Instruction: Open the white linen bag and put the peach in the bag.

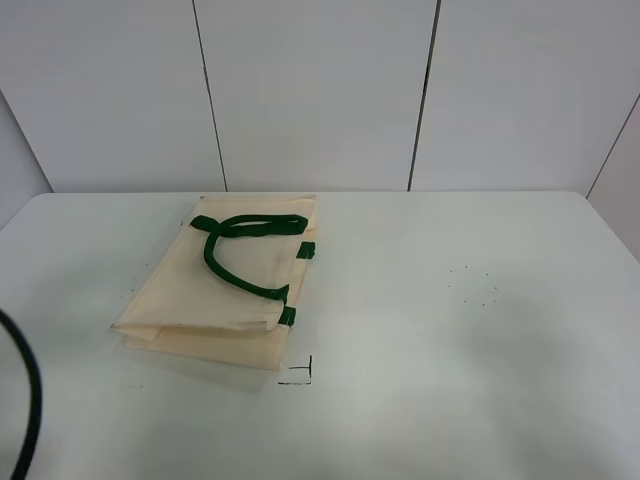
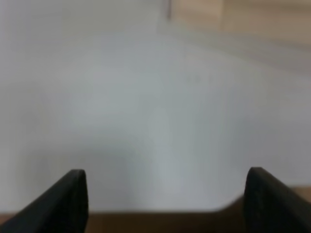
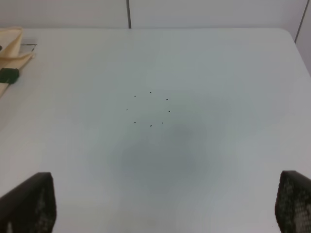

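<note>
The white linen bag (image 1: 232,285) lies flat and folded on the table, left of centre, with its dark green strap handles (image 1: 238,250) looped on top and green tabs at its right rim. A corner of it shows in the right wrist view (image 3: 10,53). The peach is not in any view. My left gripper (image 2: 165,199) is open over bare, blurred table surface, holding nothing. My right gripper (image 3: 165,204) is open wide above the table, right of the bag, holding nothing. Neither gripper shows in the exterior high view.
The white table (image 1: 450,330) carries a ring of small black dots (image 1: 472,285), also in the right wrist view (image 3: 150,109), and a black corner mark (image 1: 300,375) by the bag. A black cable (image 1: 25,400) curves at the left edge. White wall panels stand behind.
</note>
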You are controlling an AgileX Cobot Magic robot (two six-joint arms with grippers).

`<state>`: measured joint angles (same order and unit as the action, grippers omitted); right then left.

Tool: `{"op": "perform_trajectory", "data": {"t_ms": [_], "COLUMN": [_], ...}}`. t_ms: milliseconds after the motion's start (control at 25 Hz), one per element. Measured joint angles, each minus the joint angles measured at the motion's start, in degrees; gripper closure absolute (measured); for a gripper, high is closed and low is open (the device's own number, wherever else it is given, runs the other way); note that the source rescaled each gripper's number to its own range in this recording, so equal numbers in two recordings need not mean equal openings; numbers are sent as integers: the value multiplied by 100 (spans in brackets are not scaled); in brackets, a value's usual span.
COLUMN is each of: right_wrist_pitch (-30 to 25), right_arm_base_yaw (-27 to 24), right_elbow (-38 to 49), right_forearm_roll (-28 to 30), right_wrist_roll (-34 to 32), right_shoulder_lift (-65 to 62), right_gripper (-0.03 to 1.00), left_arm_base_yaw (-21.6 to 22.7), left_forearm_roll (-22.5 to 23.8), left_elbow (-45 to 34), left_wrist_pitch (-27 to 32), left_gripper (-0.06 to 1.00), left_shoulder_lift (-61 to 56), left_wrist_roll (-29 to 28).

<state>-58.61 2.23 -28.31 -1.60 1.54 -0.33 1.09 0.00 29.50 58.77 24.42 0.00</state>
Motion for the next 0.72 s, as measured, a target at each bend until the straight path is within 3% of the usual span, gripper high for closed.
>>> {"op": "perform_trajectory", "data": {"t_ms": [320,720], "right_wrist_pitch": [0,0], "right_arm_base_yaw": [0,0], "right_elbow": [0,0], "right_forearm_roll": [0,0], "right_wrist_roll": [0,0], "right_shoulder_lift": [0,0], "right_gripper": [-3,-3], "left_arm_base_yaw": [0,0], "left_forearm_roll": [0,66], "left_elbow": [-150,-152], "left_wrist_pitch": [147,159], "left_gripper": [-6,-6], "left_shoulder_lift": [-1720,-2457], "left_wrist_roll": [0,0]}}
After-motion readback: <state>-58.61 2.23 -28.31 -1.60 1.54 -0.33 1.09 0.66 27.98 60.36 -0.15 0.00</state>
